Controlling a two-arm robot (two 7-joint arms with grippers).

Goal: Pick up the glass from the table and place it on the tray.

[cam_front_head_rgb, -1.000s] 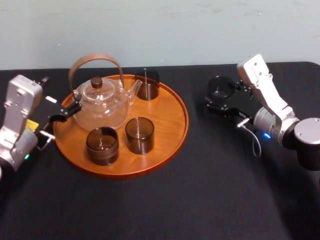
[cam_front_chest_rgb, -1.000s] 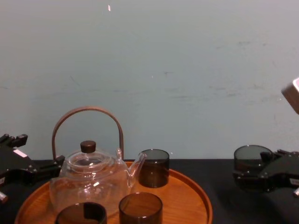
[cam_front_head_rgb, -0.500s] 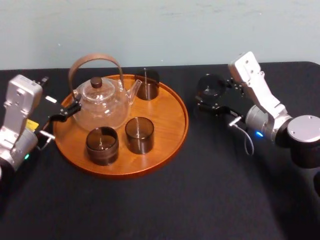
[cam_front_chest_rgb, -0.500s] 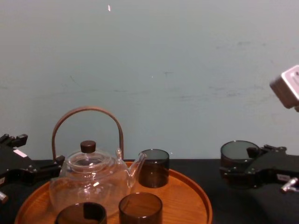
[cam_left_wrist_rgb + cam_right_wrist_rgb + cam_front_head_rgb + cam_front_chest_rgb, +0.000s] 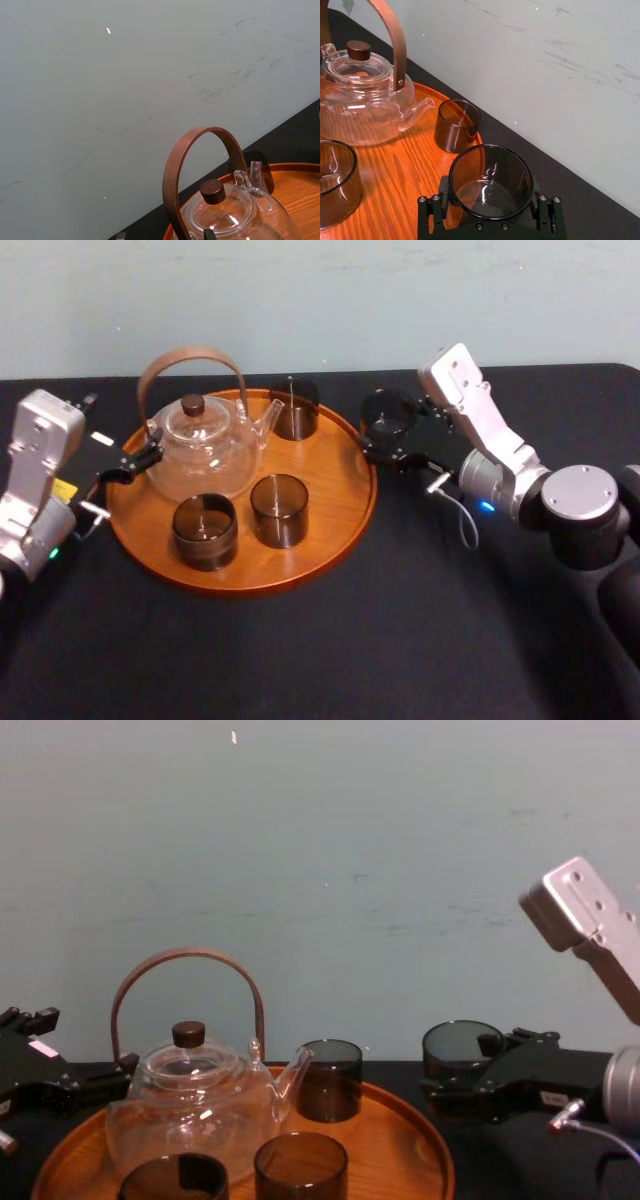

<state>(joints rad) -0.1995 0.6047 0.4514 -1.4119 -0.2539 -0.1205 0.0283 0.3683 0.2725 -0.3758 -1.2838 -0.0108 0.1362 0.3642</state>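
While the left gripper (image 5: 135, 462) is hanging beside the left rim of the tray (image 5: 240, 588), close to the teapot (image 5: 205, 445), it is fully open. The right gripper (image 5: 388, 440) is reaching in from the right, and its 2 fingers are clamping the glass (image 5: 387, 412) between them, 1 on each side. The glass is standing upright in that grip, right at the tray's right rim, partly over the wood in the right wrist view. 3 other glasses (image 5: 278, 508) are sitting on the tray around the teapot. The table (image 5: 320, 660) is lying black beneath everything.
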